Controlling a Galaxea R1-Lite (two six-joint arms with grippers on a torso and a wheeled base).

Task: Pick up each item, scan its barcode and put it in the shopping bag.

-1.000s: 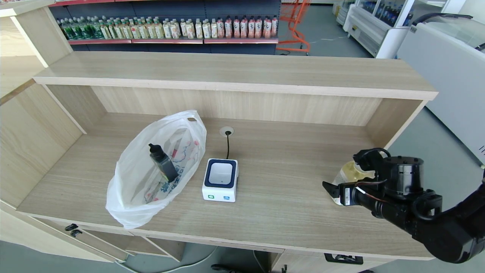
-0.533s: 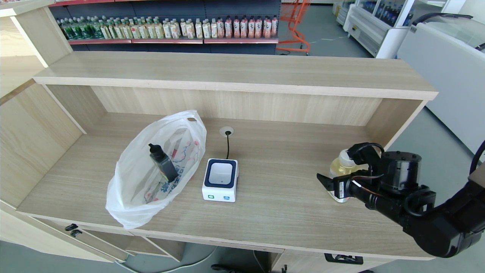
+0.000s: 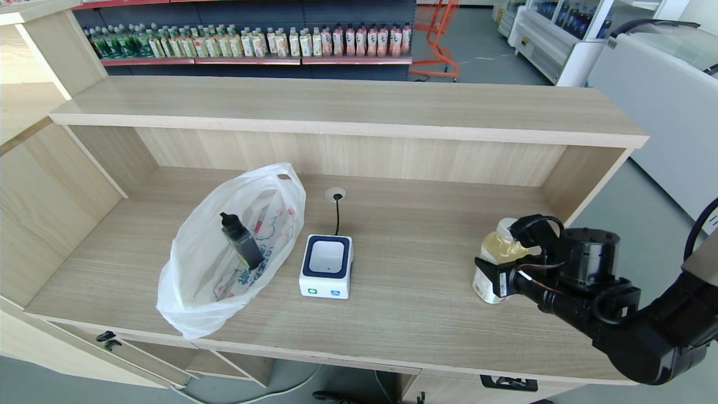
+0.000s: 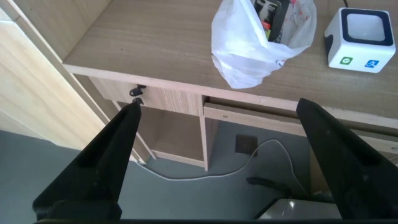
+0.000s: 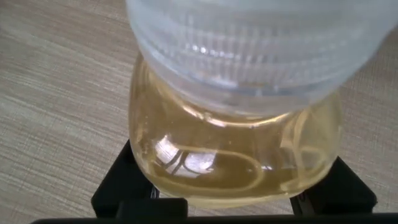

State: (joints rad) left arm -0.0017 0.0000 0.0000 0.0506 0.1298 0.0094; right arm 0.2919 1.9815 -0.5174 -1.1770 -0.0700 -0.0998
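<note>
A clear bottle of yellow liquid (image 3: pixel 496 251) with a white cap stands upright at the right end of the wooden counter (image 3: pixel 415 269). My right gripper (image 3: pixel 497 276) is shut on its lower body; in the right wrist view the bottle (image 5: pixel 230 137) sits between the black fingers (image 5: pixel 118 186). A white shopping bag (image 3: pixel 185 280) lies open at the left with a dark bottle (image 3: pixel 242 241) inside. The white and blue scanner (image 3: pixel 327 265) sits beside the bag. My left gripper (image 4: pixel 217 106) hangs open in front of the counter, holding nothing.
A black cable (image 3: pixel 337 216) runs from the scanner to a hole in the counter. A raised back shelf (image 3: pixel 348 106) and side walls box the work surface in. Drawers and cupboards (image 4: pixel 180 124) lie under the front edge.
My right gripper has closed around the yellow bottle and shifted a little left with it; more of the bottle's cap and shoulder shows now.
</note>
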